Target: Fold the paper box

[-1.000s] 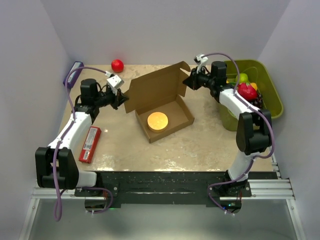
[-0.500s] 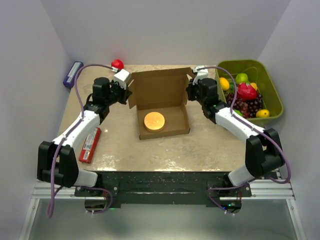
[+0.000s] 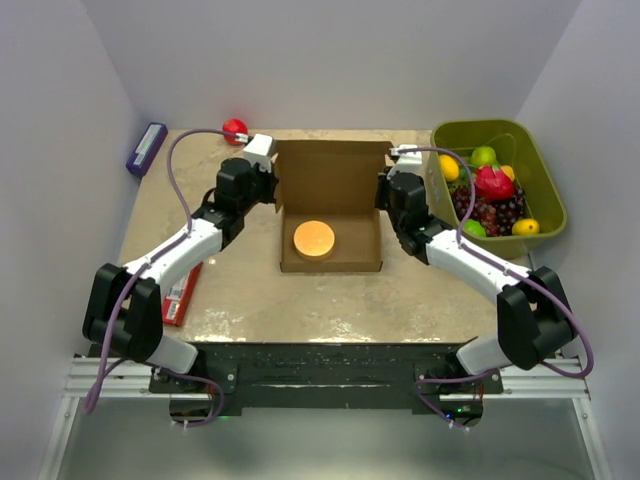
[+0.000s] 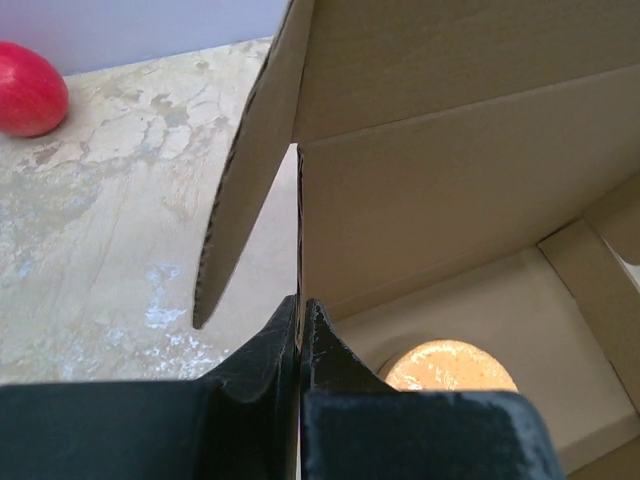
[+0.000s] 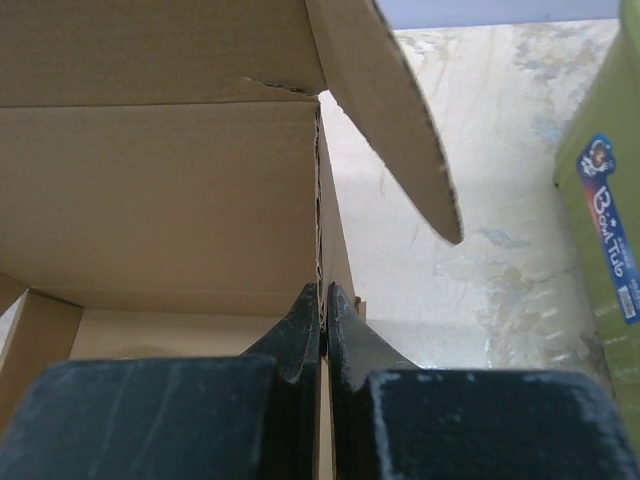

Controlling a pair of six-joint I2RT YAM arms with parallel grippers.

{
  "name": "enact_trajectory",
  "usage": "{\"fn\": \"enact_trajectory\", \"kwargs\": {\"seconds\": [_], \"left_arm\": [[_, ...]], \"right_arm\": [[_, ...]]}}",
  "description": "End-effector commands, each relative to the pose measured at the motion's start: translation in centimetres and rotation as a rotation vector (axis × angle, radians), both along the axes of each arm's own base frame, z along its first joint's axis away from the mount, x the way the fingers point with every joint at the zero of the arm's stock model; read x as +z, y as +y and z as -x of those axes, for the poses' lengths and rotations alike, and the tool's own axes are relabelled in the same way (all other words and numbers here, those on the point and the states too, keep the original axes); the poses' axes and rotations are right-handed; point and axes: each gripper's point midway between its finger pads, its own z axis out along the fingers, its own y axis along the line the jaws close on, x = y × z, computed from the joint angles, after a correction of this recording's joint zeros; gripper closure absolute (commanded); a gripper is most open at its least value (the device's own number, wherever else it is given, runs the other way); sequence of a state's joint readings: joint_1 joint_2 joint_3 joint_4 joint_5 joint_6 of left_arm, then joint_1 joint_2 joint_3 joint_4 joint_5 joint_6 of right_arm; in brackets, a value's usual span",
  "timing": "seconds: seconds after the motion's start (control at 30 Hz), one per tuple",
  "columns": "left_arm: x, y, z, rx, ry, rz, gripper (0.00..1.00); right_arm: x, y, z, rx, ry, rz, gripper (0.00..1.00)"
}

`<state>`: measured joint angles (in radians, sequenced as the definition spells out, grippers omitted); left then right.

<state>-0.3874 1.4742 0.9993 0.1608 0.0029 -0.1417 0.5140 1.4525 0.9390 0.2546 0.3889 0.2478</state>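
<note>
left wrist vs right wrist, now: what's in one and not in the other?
Left wrist only: the red ball on the table, and the left gripper shut on one edge of the box.
Right wrist only: the green bin wall at the right, and the right gripper shut on the opposite box edge.
Both: the box's brown inside with the lid up, a side flap sticking out past the gripped edge, and bare table beyond it.
</note>
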Motion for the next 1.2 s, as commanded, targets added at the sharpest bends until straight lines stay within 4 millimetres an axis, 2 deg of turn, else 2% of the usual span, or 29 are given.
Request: {"fn": "enact_trajectory", "kwargs": {"seconds": [0.0, 0.17, 0.23, 0.33, 0.43, 0.47, 0.53, 0.67, 0.83, 1.03, 1.17], "left_arm": [[4.2, -3.3, -1.6, 0.009, -0.106, 0.130, 1.00], [3.4, -5.2, -1.8, 0.009, -0.098, 0.170, 1.00], [3.9, -5.8, -2.0, -0.001, -0.103, 0.190, 1.00], [3.6, -6.6, -1.9, -0.011, -0.095, 0.189, 1.00], [2.2, -6.6, -1.4, 0.006, -0.071, 0.204, 1.00], [1.1, -6.4, -0.8, 0.014, -0.047, 0.213, 1.00], [0.8, -6.6, -0.4, 0.014, -0.054, 0.228, 1.00], [-1.5, -7.0, 1.2, 0.021, -0.025, 0.211, 1.00], [-3.6, -6.8, 2.7, 0.041, -0.013, 0.199, 1.00], [-6.4, -6.2, 4.7, 0.071, -0.001, 0.140, 1.00], [-8.5, -4.9, 6.1, 0.112, 0.000, 0.112, 1.00]], "right_arm": [[5.7, 2.1, -0.8, 0.008, -0.149, -0.152, 1.00], [6.2, 2.2, -0.8, -0.015, -0.172, -0.198, 1.00], [5.9, 2.4, -0.7, -0.016, -0.170, -0.203, 1.00], [5.4, 2.6, -0.5, -0.020, -0.164, -0.202, 1.00], [4.8, 2.6, -0.1, -0.022, -0.154, -0.196, 1.00], [4.3, 2.5, 0.1, -0.024, -0.148, -0.193, 1.00], [3.9, 2.5, 0.4, -0.026, -0.141, -0.188, 1.00], [2.0, 2.0, 1.2, -0.048, -0.105, -0.155, 1.00], [0.7, 1.1, 2.1, -0.078, -0.084, -0.150, 1.00], [-0.8, 0.3, 3.2, -0.106, -0.068, -0.161, 1.00], [-2.2, -0.5, 4.1, -0.130, -0.041, -0.159, 1.00]]}}
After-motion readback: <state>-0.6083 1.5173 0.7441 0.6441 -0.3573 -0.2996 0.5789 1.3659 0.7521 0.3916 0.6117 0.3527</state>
